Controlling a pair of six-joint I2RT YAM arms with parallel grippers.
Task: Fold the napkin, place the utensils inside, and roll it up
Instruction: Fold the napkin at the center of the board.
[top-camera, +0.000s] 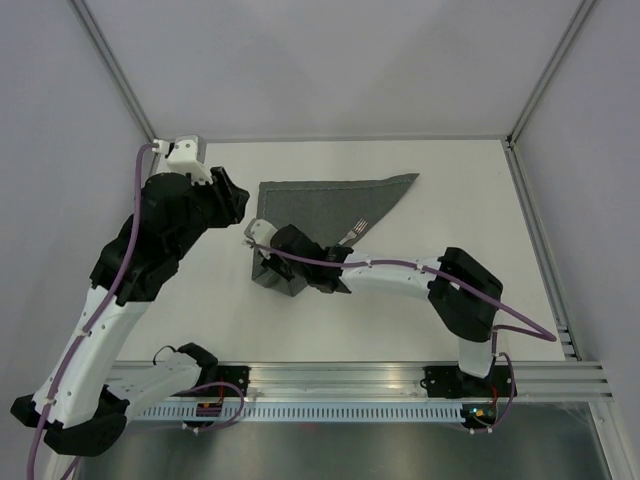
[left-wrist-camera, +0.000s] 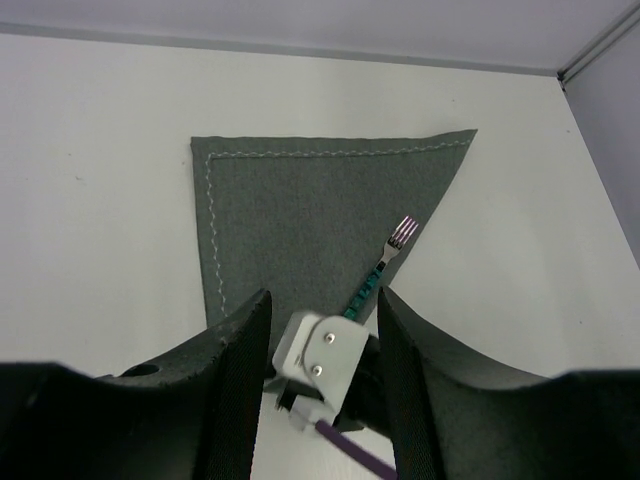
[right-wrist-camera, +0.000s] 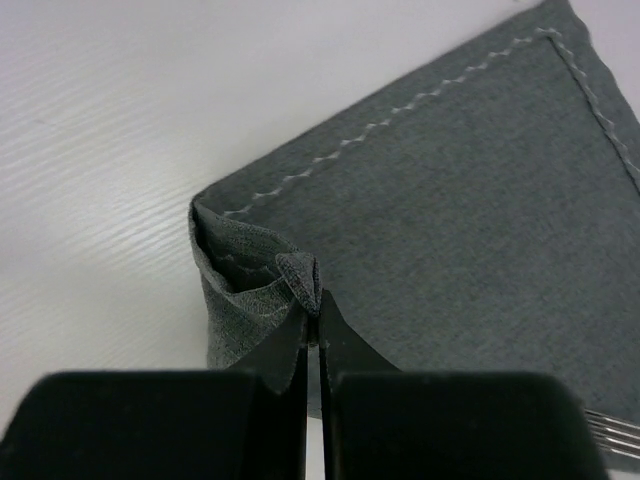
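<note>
Napkin (top-camera: 320, 205): folded triangle, flat on table (top-camera: 460, 220) toward far edge, fork (top-camera: 356, 231) lying on it. Looks soft, limp, light; likely slides and creases. Right gripper (right-wrist-camera: 318, 312) pinched tight on bunched near corner, a sound hold point. Left gripper (left-wrist-camera: 320, 300) parted, empty, beside cloth's left edge.

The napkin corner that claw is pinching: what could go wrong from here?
The right gripper is shut on only a small pucker at a corner of the napkin, so the cloth may slip free when pulled. The fork lies loose near the folded edge; dragging the cloth could slide it off. Possibly just one layer is pinched, undoing the fold.
</note>
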